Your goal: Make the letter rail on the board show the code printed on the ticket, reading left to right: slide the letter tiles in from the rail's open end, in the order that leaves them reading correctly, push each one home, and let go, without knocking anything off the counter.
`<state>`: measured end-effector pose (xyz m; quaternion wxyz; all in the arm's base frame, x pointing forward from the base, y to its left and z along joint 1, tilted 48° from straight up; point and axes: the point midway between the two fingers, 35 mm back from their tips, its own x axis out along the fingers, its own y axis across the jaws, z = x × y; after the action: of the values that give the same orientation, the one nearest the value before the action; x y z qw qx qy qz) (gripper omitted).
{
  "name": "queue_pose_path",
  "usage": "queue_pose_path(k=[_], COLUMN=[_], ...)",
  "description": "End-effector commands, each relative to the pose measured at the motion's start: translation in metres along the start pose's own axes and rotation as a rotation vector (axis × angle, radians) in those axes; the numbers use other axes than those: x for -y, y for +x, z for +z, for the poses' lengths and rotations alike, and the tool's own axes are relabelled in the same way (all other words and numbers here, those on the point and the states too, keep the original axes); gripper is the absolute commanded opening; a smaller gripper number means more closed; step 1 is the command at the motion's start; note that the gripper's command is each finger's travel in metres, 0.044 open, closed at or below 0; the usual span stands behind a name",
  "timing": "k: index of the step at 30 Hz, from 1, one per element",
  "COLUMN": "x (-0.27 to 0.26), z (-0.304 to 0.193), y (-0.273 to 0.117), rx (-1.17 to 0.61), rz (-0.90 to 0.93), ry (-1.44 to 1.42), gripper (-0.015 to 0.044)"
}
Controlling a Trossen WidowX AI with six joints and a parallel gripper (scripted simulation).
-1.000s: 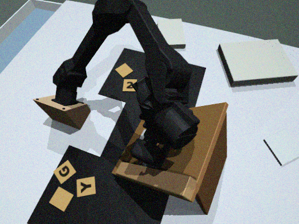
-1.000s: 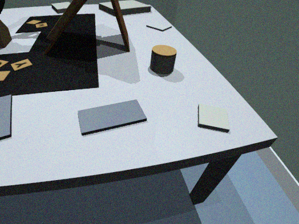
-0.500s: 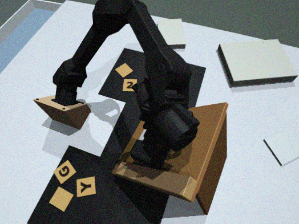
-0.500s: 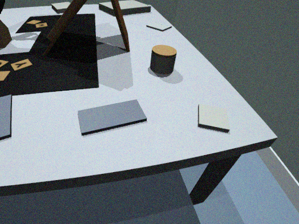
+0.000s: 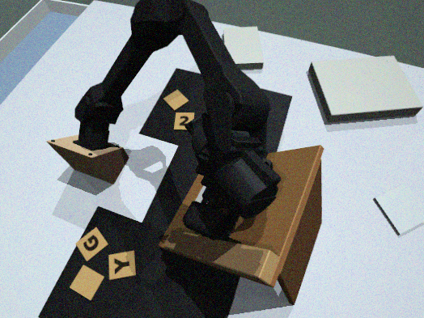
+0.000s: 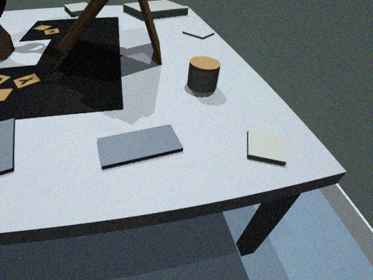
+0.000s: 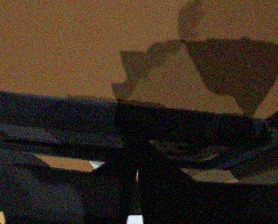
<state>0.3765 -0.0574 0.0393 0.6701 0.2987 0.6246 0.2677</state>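
The tilted wooden board (image 5: pixel 299 184) stands right of centre, with a ledge (image 5: pixel 243 259) along its lower edge. My gripper (image 5: pixel 212 226) (image 7: pixel 139 145) is shut, low at the board's face just above the ledge, with no tile visible between its fingers. The arm hides much of the rail, so its letters cannot be read. On the black mat (image 5: pixel 162 302) (image 6: pixel 103 98) lie a G tile (image 5: pixel 92 243), a Y tile (image 5: pixel 121 265) (image 6: pixel 26 80) and a blank-faced tile (image 5: pixel 86 282) (image 6: pixel 4 95). Farther back lie a 2 tile (image 5: pixel 184 120) and another blank-faced tile (image 5: pixel 175 99). No ticket code is readable.
The arm's wooden base (image 5: pixel 89 160) stands at left. Pale slabs (image 5: pixel 364 85) (image 5: pixel 243 46) (image 5: pixel 400 213) lie behind and right of the board. A dark cylinder (image 6: pixel 203 78), grey slabs (image 6: pixel 140 146) (image 6: pixel 5 148) and a pale block (image 6: pixel 266 147) are on the counter (image 6: pixel 213 180).
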Motion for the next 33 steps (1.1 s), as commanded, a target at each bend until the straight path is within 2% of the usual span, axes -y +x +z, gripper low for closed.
queue_pose_path(k=[1, 33], x=[0.0018, 0.0067], z=[0.0006, -0.005], y=[-0.0011, -0.0061], rx=[0.003, 0.002], rz=[-0.002, -0.002], ry=[-0.004, -0.003], gripper=[0.0, 0.0])
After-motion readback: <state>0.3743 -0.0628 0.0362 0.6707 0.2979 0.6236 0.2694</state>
